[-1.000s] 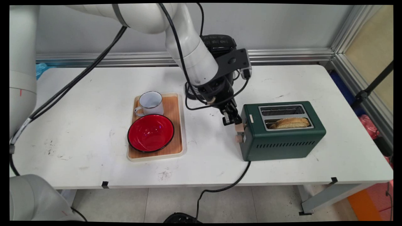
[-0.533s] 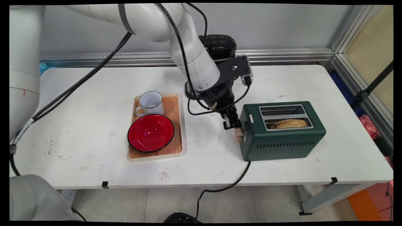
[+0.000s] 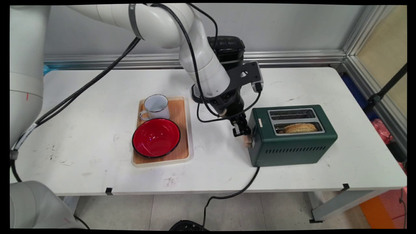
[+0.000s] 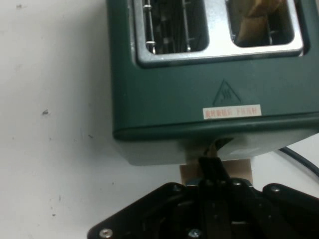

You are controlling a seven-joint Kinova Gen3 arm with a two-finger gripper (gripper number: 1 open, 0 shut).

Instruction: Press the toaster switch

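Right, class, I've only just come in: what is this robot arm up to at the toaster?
The arm's black pincer is pressed on the wooden lever at the end of the green toaster, with its fingers closed together. A slice of bread sits low in the nearer slot; the farther slot is empty. To the left, a wooden tray carries a white mug and a red bowl, both untouched.

Main view looks down across the table — hand view sits close above the toaster (image 3: 292,136) (image 4: 209,89), shared by both.

white table (image 3: 81,130) | on it: tray (image 3: 187,130), green toaster (image 3: 292,146), black appliance (image 3: 227,48)
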